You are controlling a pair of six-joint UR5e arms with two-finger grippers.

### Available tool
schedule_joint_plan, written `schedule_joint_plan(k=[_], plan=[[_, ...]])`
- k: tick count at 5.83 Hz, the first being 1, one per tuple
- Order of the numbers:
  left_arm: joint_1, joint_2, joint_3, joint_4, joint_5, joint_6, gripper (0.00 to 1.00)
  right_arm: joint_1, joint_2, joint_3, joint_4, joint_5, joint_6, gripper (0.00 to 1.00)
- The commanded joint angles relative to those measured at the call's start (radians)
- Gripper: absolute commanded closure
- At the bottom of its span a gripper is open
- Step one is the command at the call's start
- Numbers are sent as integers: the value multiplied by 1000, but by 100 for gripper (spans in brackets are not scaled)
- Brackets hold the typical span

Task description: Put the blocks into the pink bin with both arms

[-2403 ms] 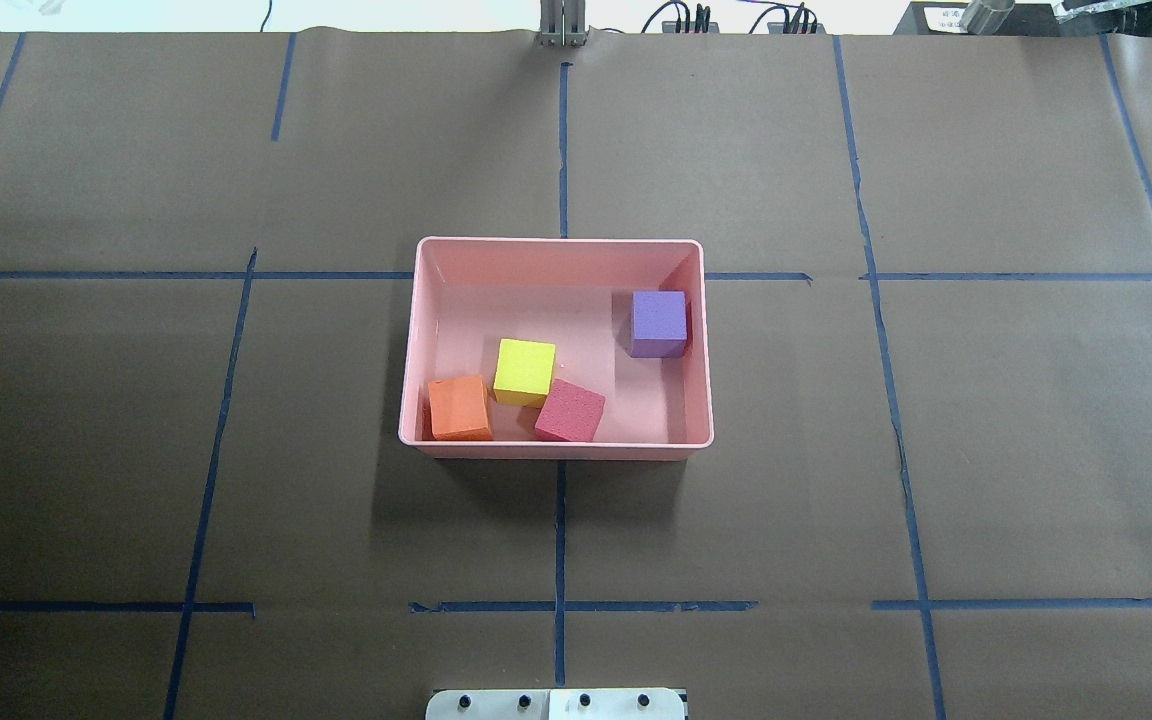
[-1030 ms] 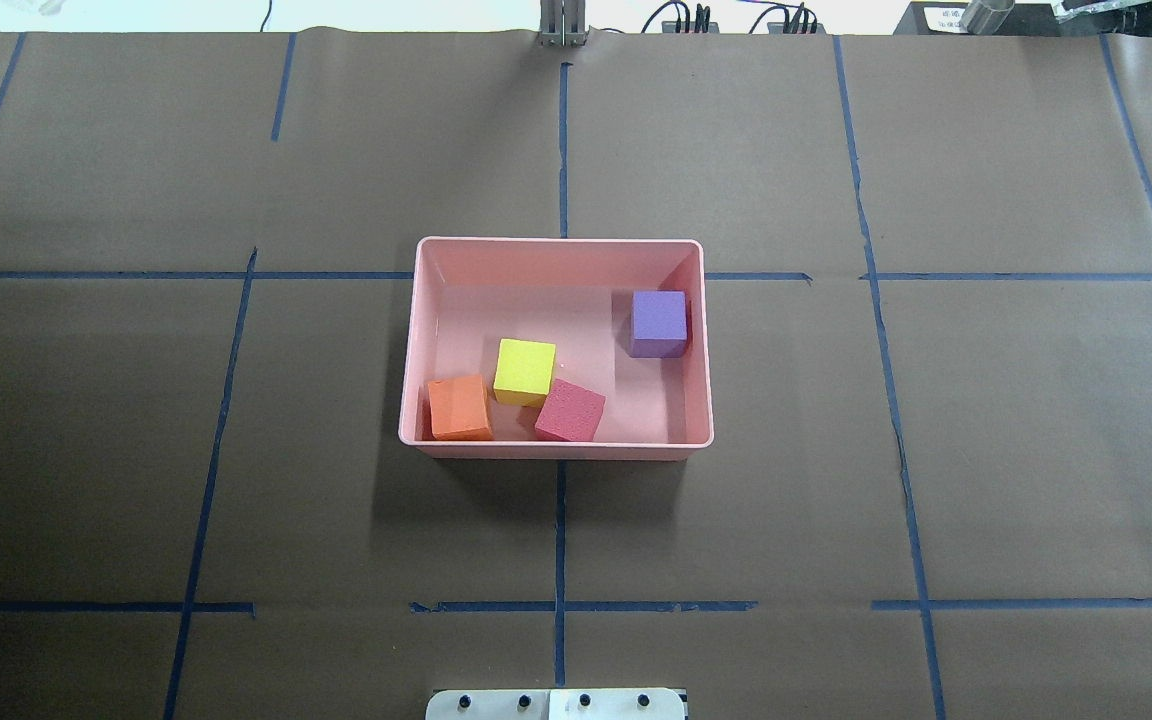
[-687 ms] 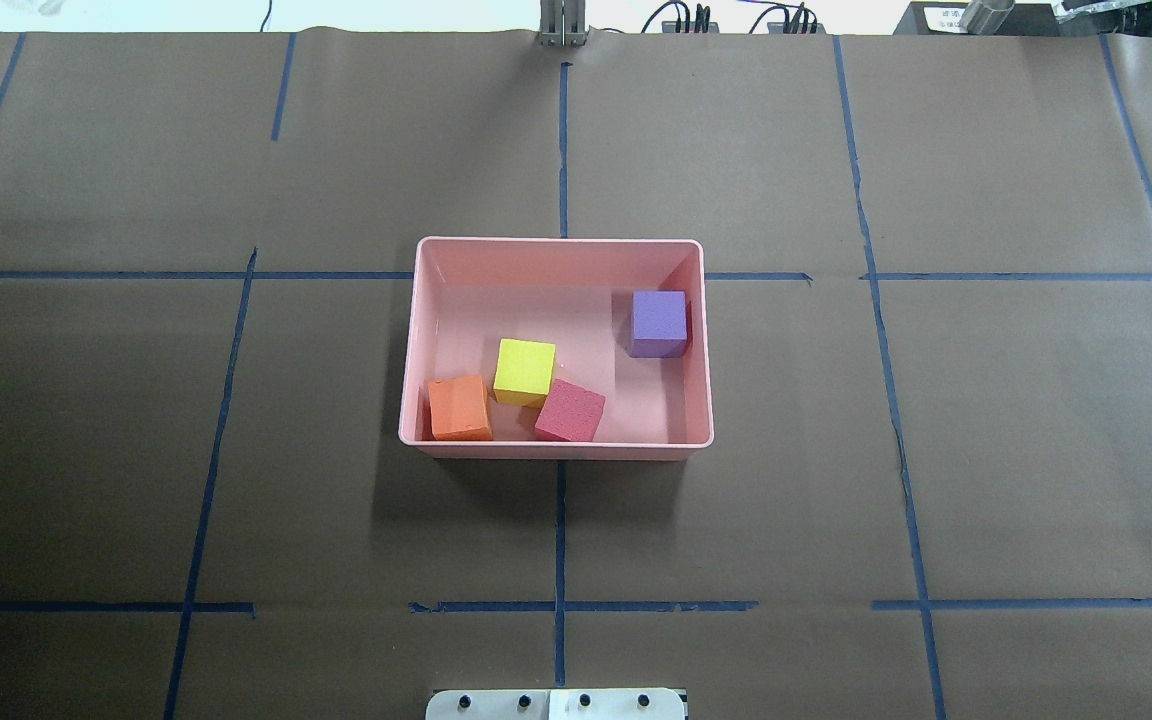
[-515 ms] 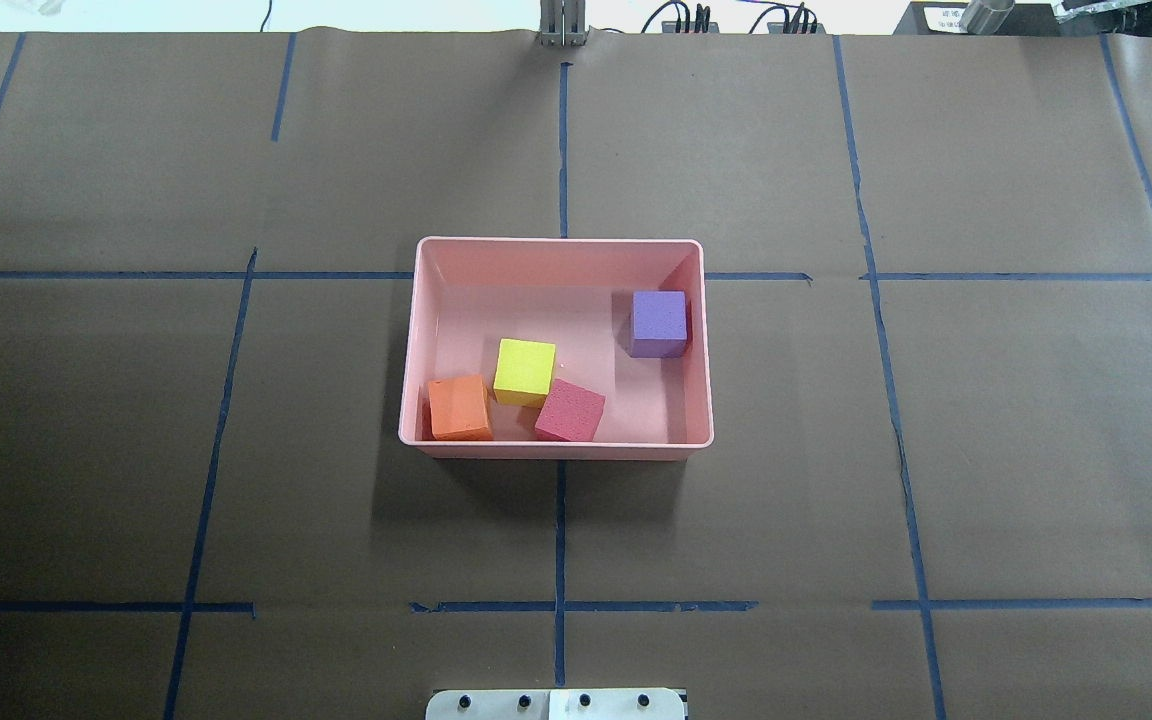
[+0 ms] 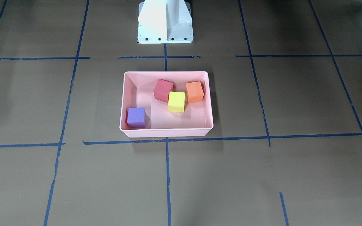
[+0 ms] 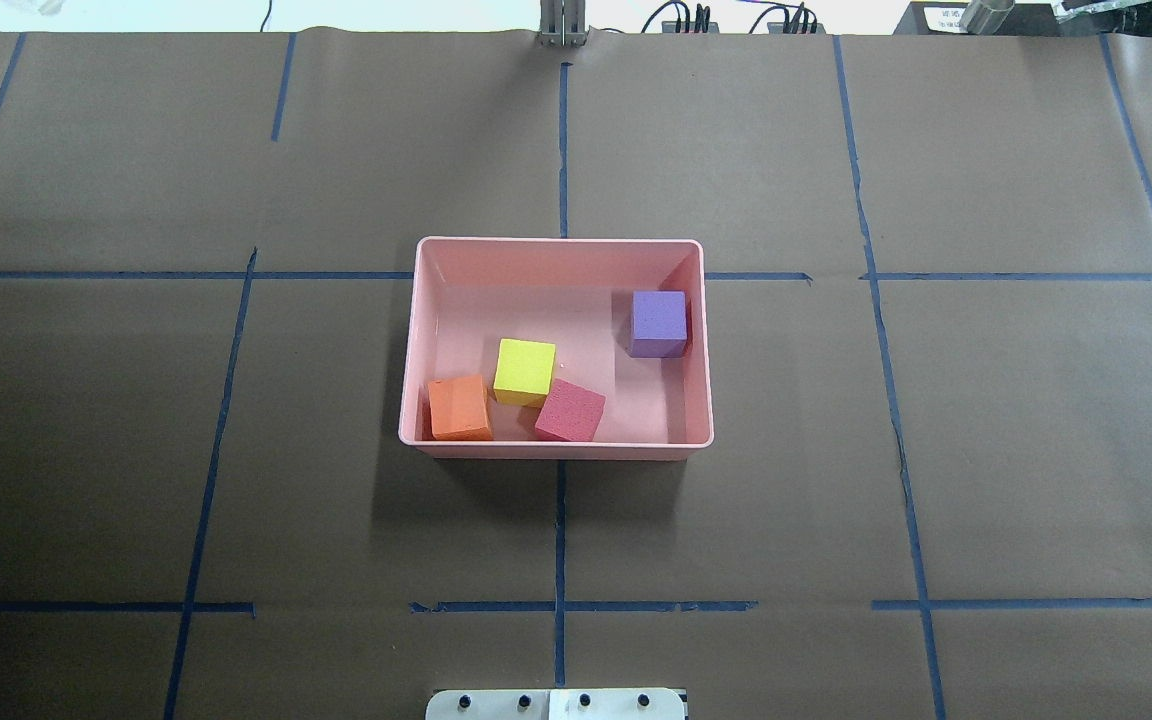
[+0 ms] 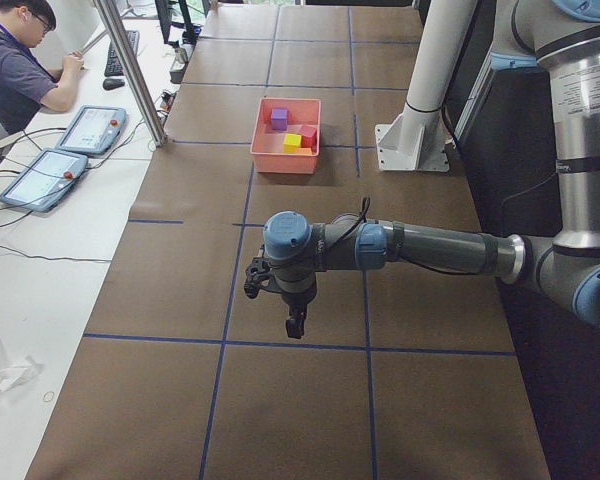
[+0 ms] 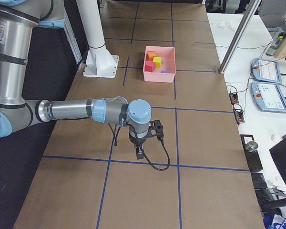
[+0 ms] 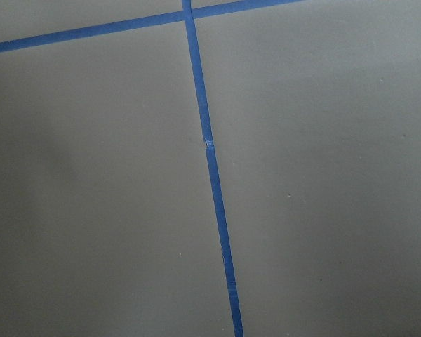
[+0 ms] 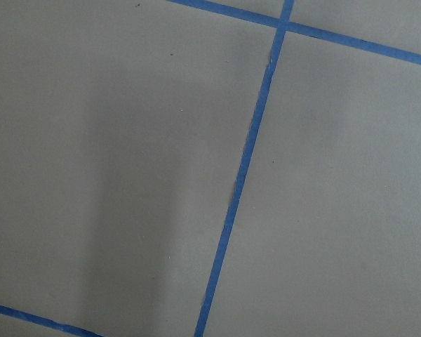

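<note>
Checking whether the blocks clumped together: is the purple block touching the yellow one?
Apart. The overhead view shows bare floor of the bin between the purple block and the yellow block.

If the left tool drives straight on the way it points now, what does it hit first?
Likely the brown table paper, close to a blue tape line; the left tool points straight down.
</note>
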Motion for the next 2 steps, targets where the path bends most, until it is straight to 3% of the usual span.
schedule_joint_plan(k=[1,2], plan=[[0,1,1,1,0,0,0,0,1,1,0,0,0,0],[0,2,1,1,0,0,0,0,1,1,0,0,0,0]])
